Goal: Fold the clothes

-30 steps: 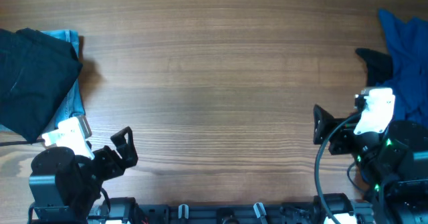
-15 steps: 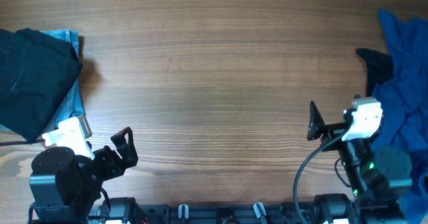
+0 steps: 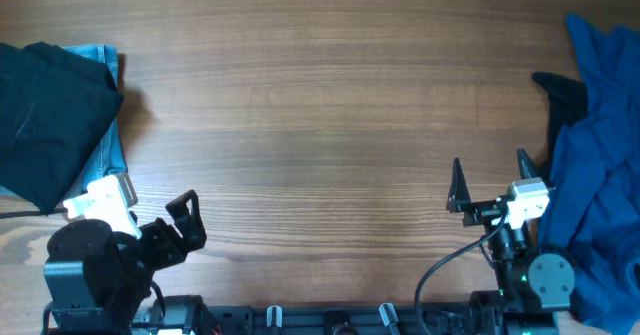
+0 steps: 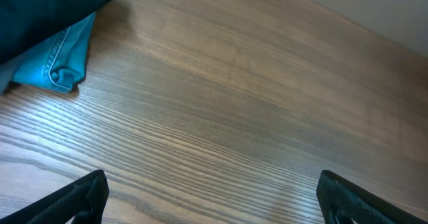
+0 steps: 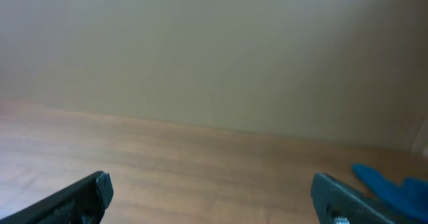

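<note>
Covering light blue garment (image 3: 108, 157): black shirt (image 3: 50, 115).

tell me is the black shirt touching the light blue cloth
Touching. The overhead view shows the black shirt lying on the light blue cloth, covering most of it.

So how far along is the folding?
Seemingly done: a black garment lies folded on light blue denim at the left edge. In hand: nothing, the left gripper and right gripper both have jaws open and empty. Left: the crumpled royal blue garment at the right edge.
</note>
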Action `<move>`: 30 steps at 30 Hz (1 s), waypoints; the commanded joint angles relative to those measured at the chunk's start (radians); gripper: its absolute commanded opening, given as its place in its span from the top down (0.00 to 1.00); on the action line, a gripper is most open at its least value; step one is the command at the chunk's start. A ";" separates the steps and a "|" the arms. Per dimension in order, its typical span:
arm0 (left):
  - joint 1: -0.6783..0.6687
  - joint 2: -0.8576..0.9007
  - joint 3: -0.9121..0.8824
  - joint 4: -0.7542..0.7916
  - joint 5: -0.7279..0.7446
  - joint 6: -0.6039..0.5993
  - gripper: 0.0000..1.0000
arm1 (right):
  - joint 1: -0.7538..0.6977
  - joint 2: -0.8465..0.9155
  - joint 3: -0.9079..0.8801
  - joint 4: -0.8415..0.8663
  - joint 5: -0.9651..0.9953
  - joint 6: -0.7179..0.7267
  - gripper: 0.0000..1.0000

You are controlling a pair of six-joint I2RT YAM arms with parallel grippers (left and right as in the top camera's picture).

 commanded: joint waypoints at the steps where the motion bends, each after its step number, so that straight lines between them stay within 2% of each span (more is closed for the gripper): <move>1: -0.004 -0.003 -0.004 0.003 -0.010 -0.009 0.00 | -0.006 -0.017 -0.075 0.076 -0.024 -0.062 0.00; 4: -0.004 -0.003 -0.004 0.003 -0.010 -0.009 0.00 | -0.006 -0.017 -0.133 0.127 -0.029 -0.080 0.00; 7: -0.004 -0.003 -0.004 0.003 -0.010 -0.009 0.00 | -0.006 -0.017 -0.130 0.031 -0.029 -0.077 0.00; 30: -0.004 -0.003 -0.004 0.003 -0.010 -0.009 0.00 | -0.006 -0.015 -0.130 0.036 -0.028 -0.079 0.00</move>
